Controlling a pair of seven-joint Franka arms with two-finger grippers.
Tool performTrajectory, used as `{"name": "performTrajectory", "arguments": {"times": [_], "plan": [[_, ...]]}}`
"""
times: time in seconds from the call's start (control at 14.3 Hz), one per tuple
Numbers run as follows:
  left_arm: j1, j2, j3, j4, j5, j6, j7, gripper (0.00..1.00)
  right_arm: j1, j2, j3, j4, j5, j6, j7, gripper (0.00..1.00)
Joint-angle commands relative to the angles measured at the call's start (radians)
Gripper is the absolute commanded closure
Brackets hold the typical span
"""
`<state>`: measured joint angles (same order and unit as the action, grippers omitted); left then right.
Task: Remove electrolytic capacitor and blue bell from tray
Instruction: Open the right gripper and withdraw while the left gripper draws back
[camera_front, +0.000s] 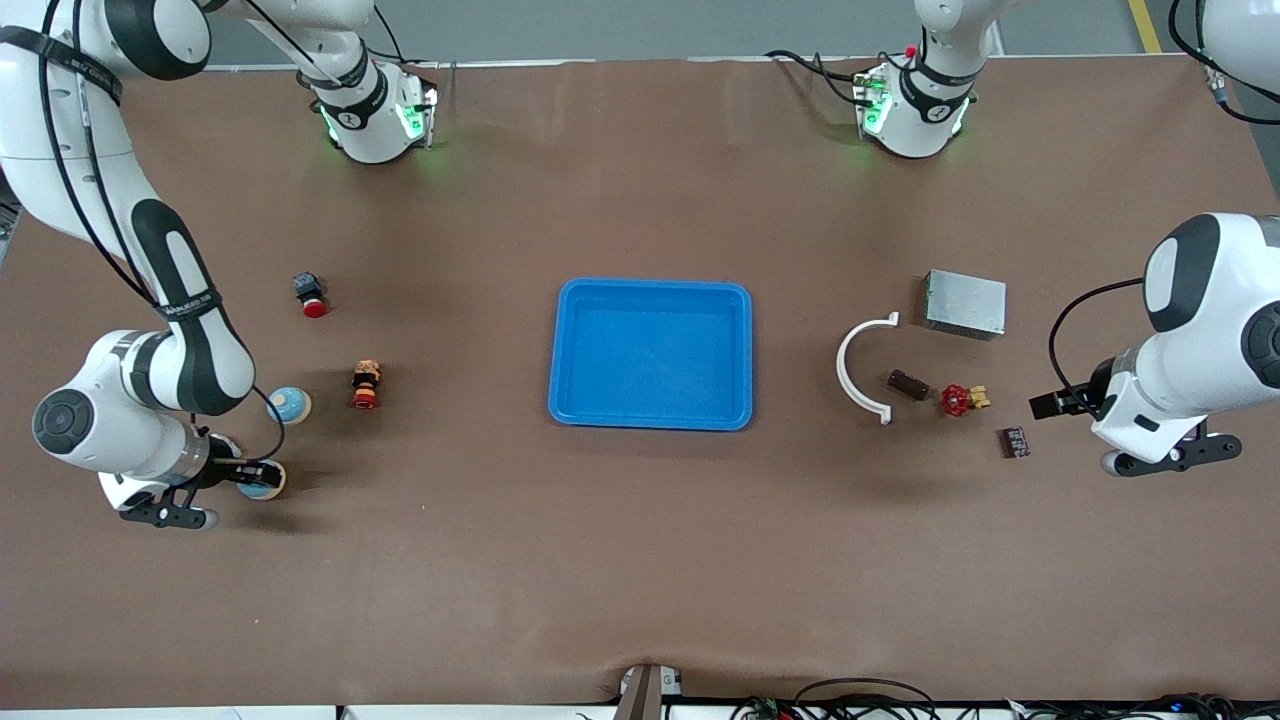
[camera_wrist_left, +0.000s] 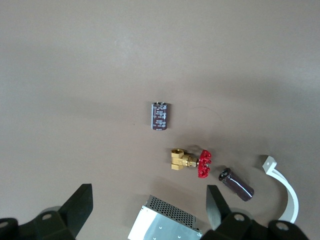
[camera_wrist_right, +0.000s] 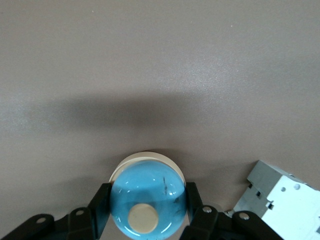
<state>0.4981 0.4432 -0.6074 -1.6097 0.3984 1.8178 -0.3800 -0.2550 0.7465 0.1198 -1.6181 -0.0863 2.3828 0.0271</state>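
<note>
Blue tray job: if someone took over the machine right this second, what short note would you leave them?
Right gripper: shut on a blue bell, low over the table at the right arm's end, beside a second bell.
Left gripper: open, holding nothing, over the table at the left arm's end.
Tray: nothing shows in it.
Two capacitors lie on the table near the left arm.
Done: both parts appear out of the tray.
Left: probably just release the bell and pull back.
</note>
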Motion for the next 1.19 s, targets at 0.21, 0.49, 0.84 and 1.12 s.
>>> {"name": "performTrajectory", "arguments": {"times": [0.21,0.49,0.84,1.12], "plan": [[0.01,-0.009,-0.014,0.022,-0.015,-0.026,0.004,0.0,-0.024,0.024,0.021,-0.002,0.022,0.035,-0.022,1.0],[0.01,-0.021,-0.014,0.033,-0.015,-0.026,0.007,0.0,-0.026,0.036,0.021,-0.003,0.022,0.062,-0.021,0.0],[0.008,-0.041,-0.017,0.034,-0.075,-0.026,0.0,0.0,-0.029,0.04,0.021,-0.003,0.022,0.069,-0.021,0.0],[0.008,-0.078,-0.023,0.037,-0.075,-0.026,-0.002,0.0,-0.027,0.04,0.02,-0.003,0.022,0.067,-0.021,0.0]]}}
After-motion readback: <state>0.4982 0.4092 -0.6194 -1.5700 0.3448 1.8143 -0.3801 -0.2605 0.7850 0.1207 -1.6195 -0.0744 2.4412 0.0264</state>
